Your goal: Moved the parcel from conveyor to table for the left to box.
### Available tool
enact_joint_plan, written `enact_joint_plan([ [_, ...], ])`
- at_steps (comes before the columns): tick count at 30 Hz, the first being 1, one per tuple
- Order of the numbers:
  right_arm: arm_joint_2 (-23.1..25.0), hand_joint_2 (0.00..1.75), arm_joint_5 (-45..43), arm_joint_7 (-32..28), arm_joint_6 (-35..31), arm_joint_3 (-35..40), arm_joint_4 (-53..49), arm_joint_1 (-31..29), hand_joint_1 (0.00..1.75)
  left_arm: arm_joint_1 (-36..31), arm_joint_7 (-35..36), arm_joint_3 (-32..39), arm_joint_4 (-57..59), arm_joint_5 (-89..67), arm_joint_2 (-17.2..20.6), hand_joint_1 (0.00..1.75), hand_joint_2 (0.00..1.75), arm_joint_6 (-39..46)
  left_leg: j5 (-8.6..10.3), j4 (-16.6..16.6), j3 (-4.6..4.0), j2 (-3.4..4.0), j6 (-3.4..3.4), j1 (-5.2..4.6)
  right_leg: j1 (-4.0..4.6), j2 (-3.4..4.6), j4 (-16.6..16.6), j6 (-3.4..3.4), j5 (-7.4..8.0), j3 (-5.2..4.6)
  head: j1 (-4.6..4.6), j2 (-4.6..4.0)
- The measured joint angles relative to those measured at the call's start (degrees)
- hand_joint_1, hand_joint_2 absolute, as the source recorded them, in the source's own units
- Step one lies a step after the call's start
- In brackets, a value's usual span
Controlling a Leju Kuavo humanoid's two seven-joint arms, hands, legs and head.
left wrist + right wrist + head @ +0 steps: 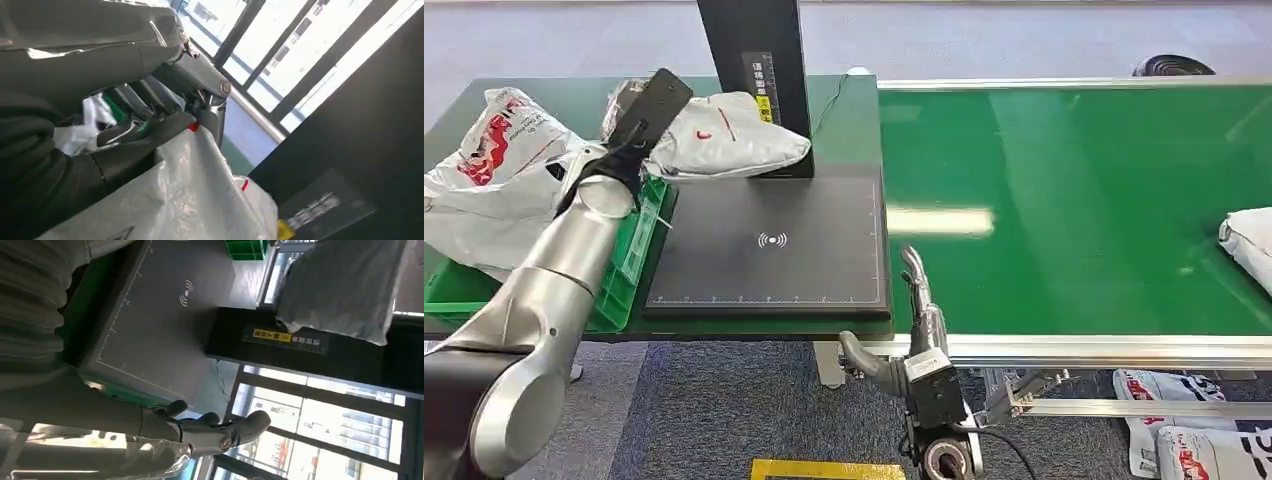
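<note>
**Gripping parcel at scanner pad, right hand idle**

Gripping a white poly-mailer parcel [729,135], the left hand [639,125] has it above the back-left corner of the black scanner pad [769,245], right at the foot of the black scanner post [759,70]. Left wrist view: fingers [150,97] and thumb clamped on the crinkled white plastic of the parcel [190,195], red print at the edge. Parcel sits between the green plastic crate [629,270] and the post; cannot tell if it touches the pad or hangs just over it.

Crate stands just left of the pad on the dark green table [844,110], with another white red-printed bag [494,170] piled in it.

Right hand [914,325] is low at the near edge of the green conveyor belt [1064,210], beside the pad's front-right corner, fingers stretched out straight and close together, thumb out to the side, holding nothing. Right wrist view shows the same hand [200,432] empty.

A second white parcel [1249,245] lies on the belt at the far right edge. More printed bags [1194,435] sit on the floor under the conveyor.
</note>
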Motion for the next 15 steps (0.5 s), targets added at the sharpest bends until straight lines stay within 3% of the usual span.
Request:
enact_joint_plan([
  [15,0.5,1.75,1.0,-0.2,0.0,-1.4,-0.7,2.3,0.00,2.5,-2.6,0.0,-4.4,5.6,1.9,1.75,1.75,-1.7,-0.01,0.0,-0.01,0.01,0.00,0.00,0.00,0.01,0.0,0.00,0.00,-0.01,0.02,0.00],
])
